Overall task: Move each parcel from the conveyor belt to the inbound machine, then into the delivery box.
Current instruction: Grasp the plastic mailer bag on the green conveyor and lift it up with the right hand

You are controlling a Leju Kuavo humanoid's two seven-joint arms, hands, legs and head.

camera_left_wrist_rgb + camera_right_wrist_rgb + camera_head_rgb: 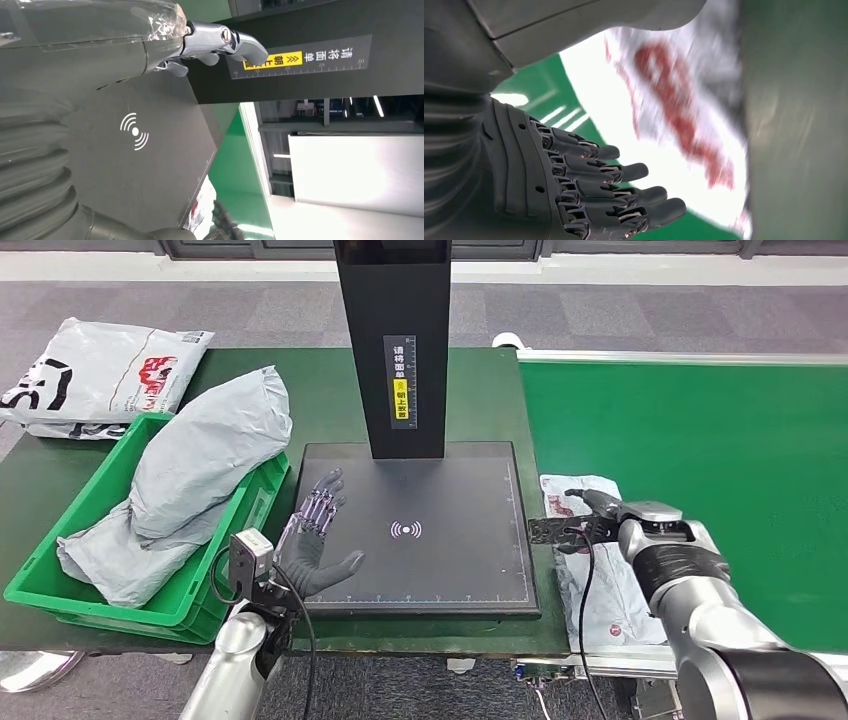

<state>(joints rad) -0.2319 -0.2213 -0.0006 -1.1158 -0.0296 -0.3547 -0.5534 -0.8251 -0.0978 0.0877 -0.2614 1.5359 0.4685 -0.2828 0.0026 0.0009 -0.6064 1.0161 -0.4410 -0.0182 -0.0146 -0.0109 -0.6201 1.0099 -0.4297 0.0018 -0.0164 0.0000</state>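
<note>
Parcel (600,580), a flat white poly mailer with red print, lay at the near end of the green conveyor belt (720,450), just beside the black plate of the inbound machine (440,560). My right hand (590,520) hovered over its upper end with fingers (624,172) apart and nothing in them; whether they touched the film I could not tell, since the wrist view was blurred. My left hand (315,535) hovered open above the plate's left edge, holding nothing.

The risk, as I judged it, was the thin slack bag: fingers could slide off the slick film or pinch only a fold, and the parcel would droop and catch the plate's rim as I carried it across. The machine's black column (395,340) stood over the plate, and my own left hand took up part of the landing space. The green delivery box (60,580) already held a bulky grey bag (190,480) spilling over its rim, so room there looked tight. Another printed mailer (90,375) lay behind it.
</note>
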